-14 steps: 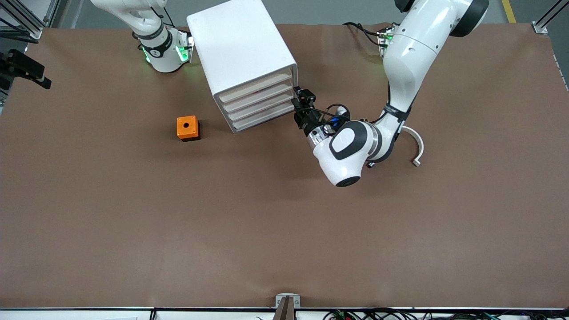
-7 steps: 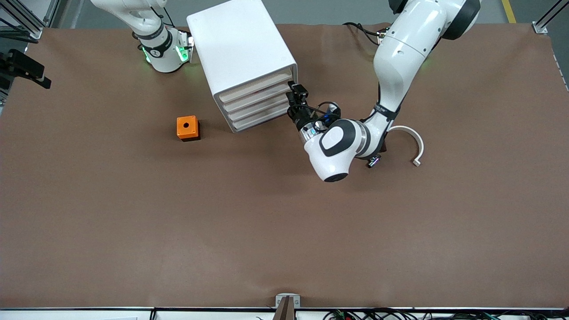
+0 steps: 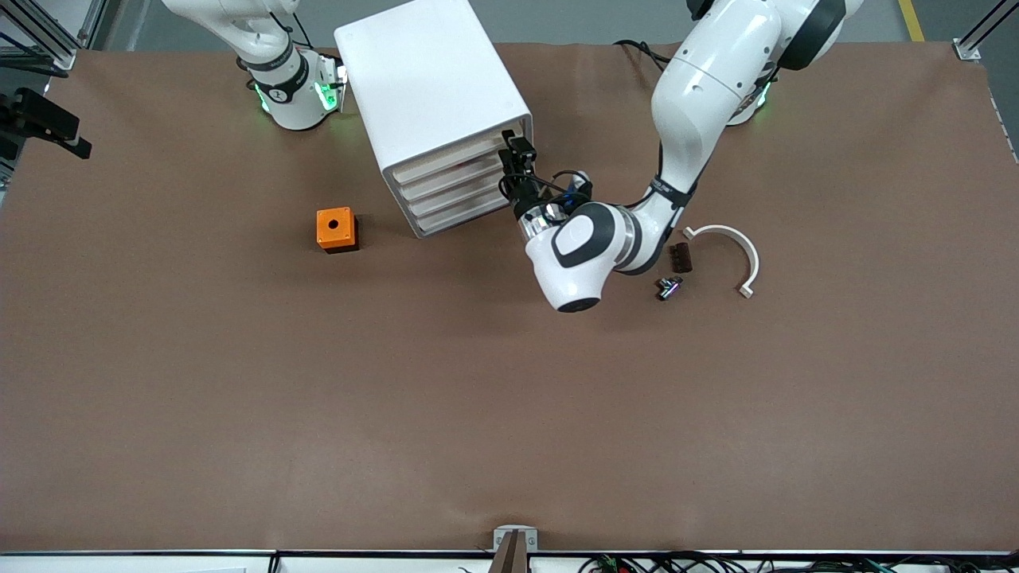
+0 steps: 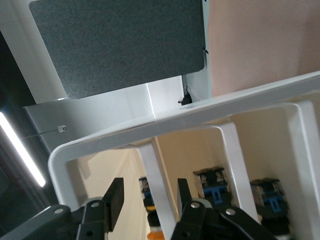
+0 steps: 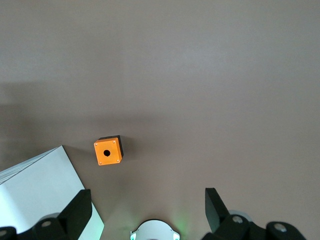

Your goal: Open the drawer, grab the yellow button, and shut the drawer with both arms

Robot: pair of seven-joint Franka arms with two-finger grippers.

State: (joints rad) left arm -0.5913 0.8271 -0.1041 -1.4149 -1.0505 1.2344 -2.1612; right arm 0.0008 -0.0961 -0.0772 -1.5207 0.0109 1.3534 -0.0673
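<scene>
The white cabinet [image 3: 434,95] stands near the right arm's base, its four drawers shut. My left gripper [image 3: 515,161] is at the front of the uppermost drawer [image 3: 458,153], at its end toward the left arm. In the left wrist view the gripper [image 4: 150,197] is open, and its fingers [image 4: 115,196] straddle a white upright bar [image 4: 159,187] of the drawer front without touching it. An orange-capped button [image 4: 154,231] with a black-and-blue body shows inside, partly hidden by the bar. My right gripper [image 5: 147,207] is open and empty, high over the table above its own base.
An orange cube box [image 3: 335,228] with a hole sits on the table beside the cabinet, nearer the front camera; it also shows in the right wrist view [image 5: 108,151]. A white curved piece [image 3: 740,238], a dark brown part [image 3: 680,257] and a small switch [image 3: 667,286] lie by the left arm's elbow.
My left arm has swung toward the cabinet, bringing its gripper up to the top drawer's front and uncovering the small parts on the table. The right arm has not moved.
</scene>
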